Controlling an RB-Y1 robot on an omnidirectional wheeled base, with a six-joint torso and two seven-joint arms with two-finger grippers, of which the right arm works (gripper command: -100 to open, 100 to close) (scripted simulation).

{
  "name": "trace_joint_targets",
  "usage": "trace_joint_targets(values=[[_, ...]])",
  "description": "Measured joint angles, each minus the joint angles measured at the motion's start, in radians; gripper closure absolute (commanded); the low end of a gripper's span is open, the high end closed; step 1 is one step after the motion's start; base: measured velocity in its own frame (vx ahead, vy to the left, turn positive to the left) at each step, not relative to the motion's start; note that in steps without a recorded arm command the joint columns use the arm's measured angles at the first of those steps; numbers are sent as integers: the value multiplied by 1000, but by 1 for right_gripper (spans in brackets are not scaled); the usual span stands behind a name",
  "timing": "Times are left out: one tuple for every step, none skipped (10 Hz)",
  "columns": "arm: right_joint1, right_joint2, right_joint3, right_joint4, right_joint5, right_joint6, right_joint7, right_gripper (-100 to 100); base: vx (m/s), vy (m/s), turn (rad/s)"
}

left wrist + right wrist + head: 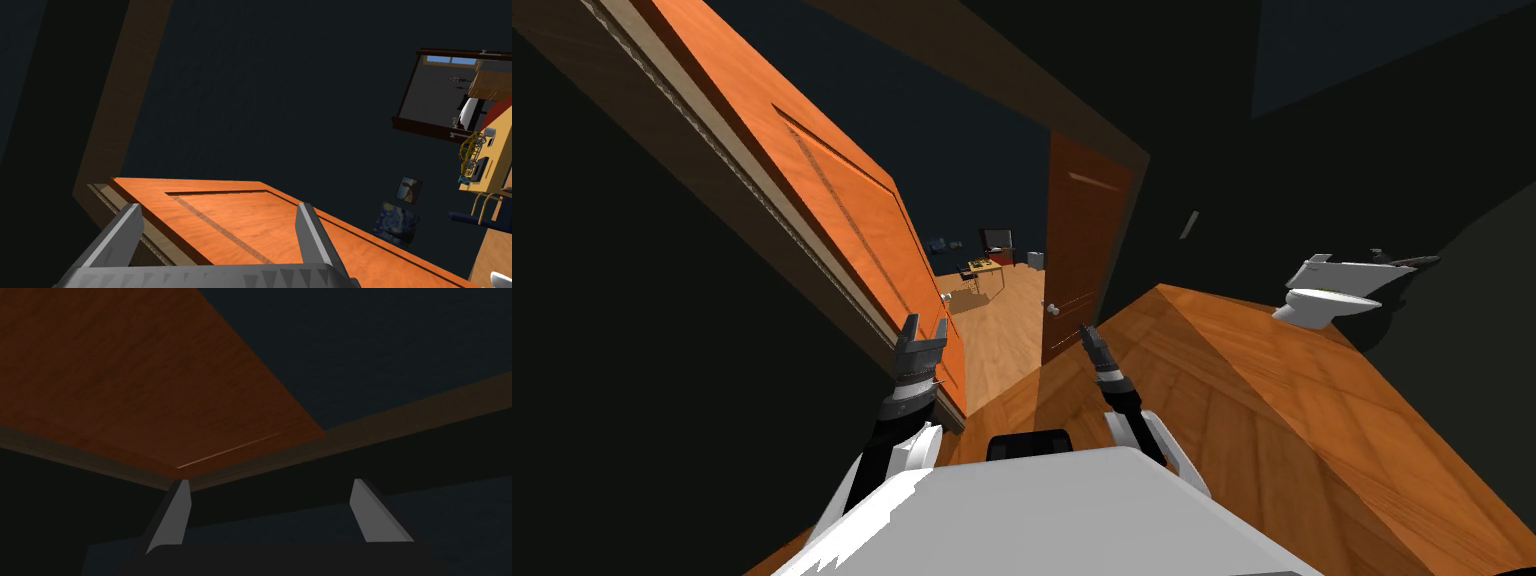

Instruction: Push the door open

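An orange wooden door (832,210) stands swung partly open on the left of the doorway, with a small knob (946,297) near its free edge. My left gripper (926,325) is open and close to that edge, just below the knob. In the left wrist view the orange door panel (240,220) lies between the spread fingers of the left gripper (218,210). A darker brown door (1077,250) with its own knob (1053,309) stands at the right of the opening. My right gripper (1086,330) is open beside it, and the right gripper (271,484) faces the brown door (125,378).
Between the two doors a gap shows a wooden floor (1002,330) leading to a far room with a small table (982,268). A white toilet (1327,290) stands at the right. Dark walls close in on both sides.
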Motion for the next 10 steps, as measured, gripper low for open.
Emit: trace_joint_targets(values=[[-4, -2, -7, 25, 12, -9, 21, -100, 82, -82, 107], [-8, -1, -12, 49, 25, -16, 44, -100, 54, -63, 38], [-11, 1, -13, 66, 32, -23, 59, -100, 51, -52, 56], [-16, 3, -17, 90, 42, -31, 75, -100, 62, -69, 88], [-20, 5, -20, 112, 55, -36, 96, -100, 81, -85, 105], [-27, 1, -30, 145, 65, -48, 117, -100, 84, -97, 108], [-34, 2, -36, 177, 78, -59, 140, -100, 82, -108, 91], [-32, 11, -35, 195, 95, -65, 167, -100, 74, -113, 83], [-28, 14, -37, 213, 110, -72, 192, -100, 72, -89, 95], [-37, 12, -45, 242, 122, -81, 214, -100, 80, -87, 89]])
